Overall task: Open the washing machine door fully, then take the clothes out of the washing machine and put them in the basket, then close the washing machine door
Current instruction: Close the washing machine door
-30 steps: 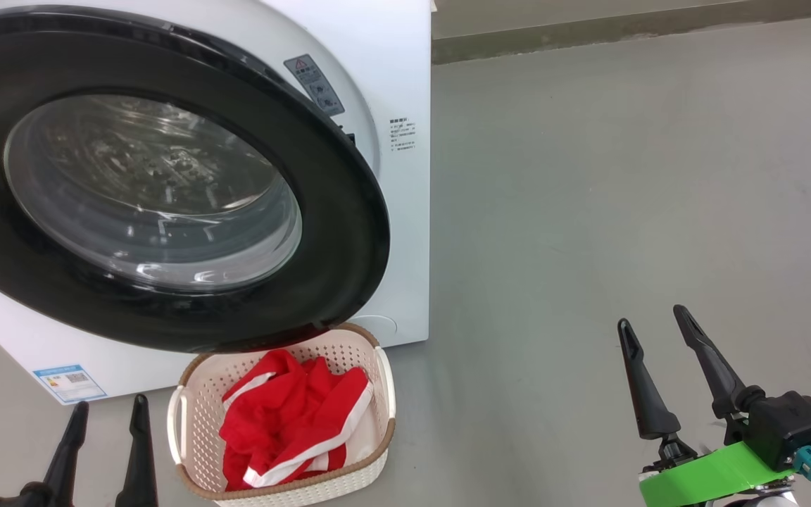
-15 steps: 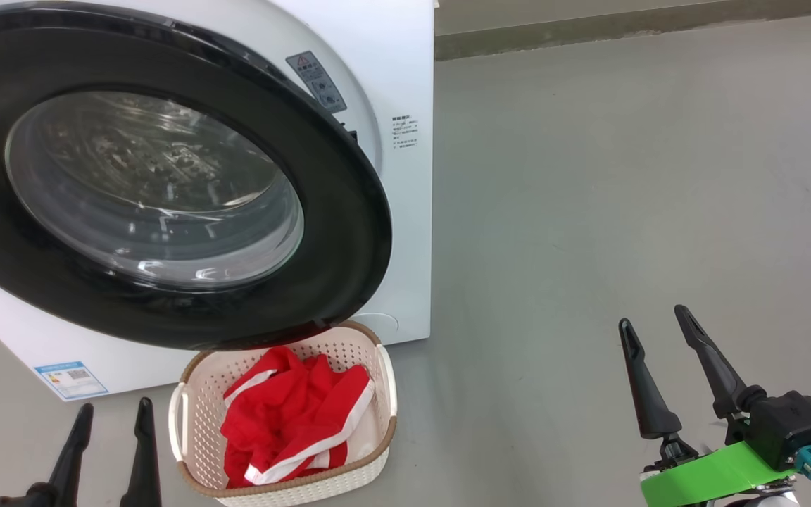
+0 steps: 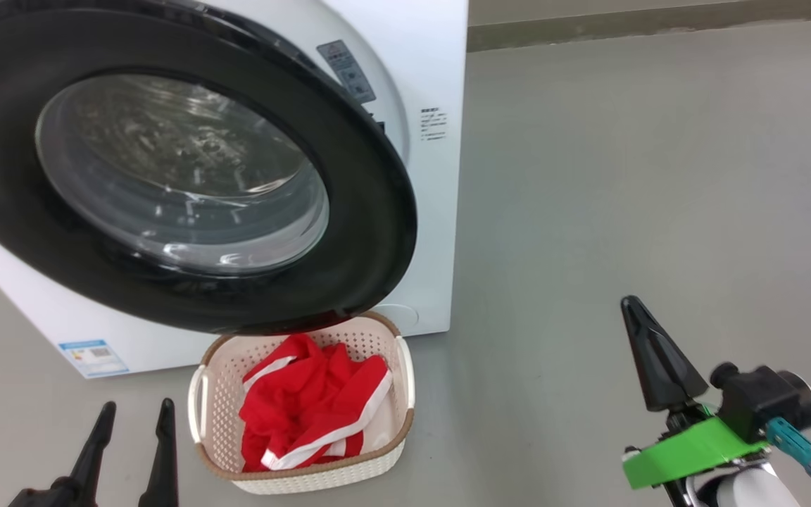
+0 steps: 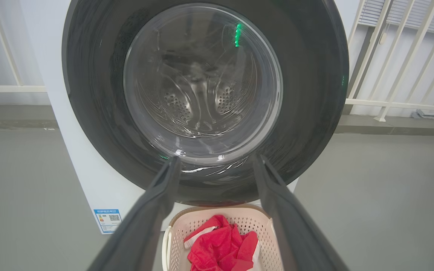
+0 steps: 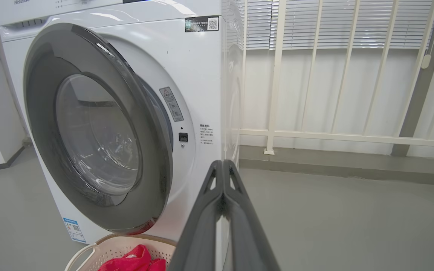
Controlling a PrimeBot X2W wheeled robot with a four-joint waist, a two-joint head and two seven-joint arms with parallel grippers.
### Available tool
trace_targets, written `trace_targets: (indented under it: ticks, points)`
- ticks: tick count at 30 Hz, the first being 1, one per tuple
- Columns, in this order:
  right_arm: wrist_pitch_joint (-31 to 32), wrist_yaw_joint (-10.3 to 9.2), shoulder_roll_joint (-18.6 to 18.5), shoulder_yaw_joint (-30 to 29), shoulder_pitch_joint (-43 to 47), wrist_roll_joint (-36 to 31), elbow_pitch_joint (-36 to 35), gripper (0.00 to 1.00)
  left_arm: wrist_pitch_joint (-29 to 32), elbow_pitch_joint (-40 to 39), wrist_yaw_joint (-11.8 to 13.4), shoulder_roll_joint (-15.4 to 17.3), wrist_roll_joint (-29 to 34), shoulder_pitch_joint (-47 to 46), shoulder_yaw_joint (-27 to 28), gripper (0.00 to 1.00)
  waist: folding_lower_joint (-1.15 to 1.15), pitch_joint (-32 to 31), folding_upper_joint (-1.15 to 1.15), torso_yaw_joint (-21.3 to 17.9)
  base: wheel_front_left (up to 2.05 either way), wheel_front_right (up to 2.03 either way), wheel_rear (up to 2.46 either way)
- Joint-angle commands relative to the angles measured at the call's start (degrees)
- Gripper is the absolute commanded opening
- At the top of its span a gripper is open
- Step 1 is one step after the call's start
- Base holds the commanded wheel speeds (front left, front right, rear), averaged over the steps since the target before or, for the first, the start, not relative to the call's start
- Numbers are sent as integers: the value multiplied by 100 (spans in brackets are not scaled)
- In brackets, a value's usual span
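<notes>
The washing machine door (image 3: 180,176), black-rimmed with a glass bowl, stands ajar in front of the white washing machine (image 3: 434,70). In the right wrist view the door (image 5: 96,131) swings out with a gap at its right edge. Below it on the floor sits the cream basket (image 3: 307,480) with the red, white-striped clothes (image 3: 307,415) inside. My left gripper (image 3: 137,403) is open and empty, low at the left of the basket, pointing at the door (image 4: 202,86). Over the floor to the right, my right gripper (image 3: 632,303) is shut with nothing in it, its fingers pressed together (image 5: 222,162).
Grey floor (image 3: 624,176) stretches to the right of the machine. A white railing (image 5: 315,133) with blinds behind it runs along the back wall. A blue label (image 3: 93,355) is stuck on the machine's lower front. The basket sits partly under the door's lower edge.
My right gripper's fingers have closed together on nothing. The head camera has shifted, so machine and basket sit further right in the picture. The left gripper stays open.
</notes>
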Motion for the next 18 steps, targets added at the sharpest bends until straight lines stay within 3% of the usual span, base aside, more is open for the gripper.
trace_targets:
  ticks: [1,18]
  points:
    - [-36,37,-65,188,-335,-50,-41,0,-69,-112,-37,128,34,-294,140,100,0,74,0,114,0,0,0]
    - [-36,37,-175,1177,-2195,261,1576,0,-69,-326,-37,46,-91,-786,-190,100,0,655,0,1004,0,0,0]
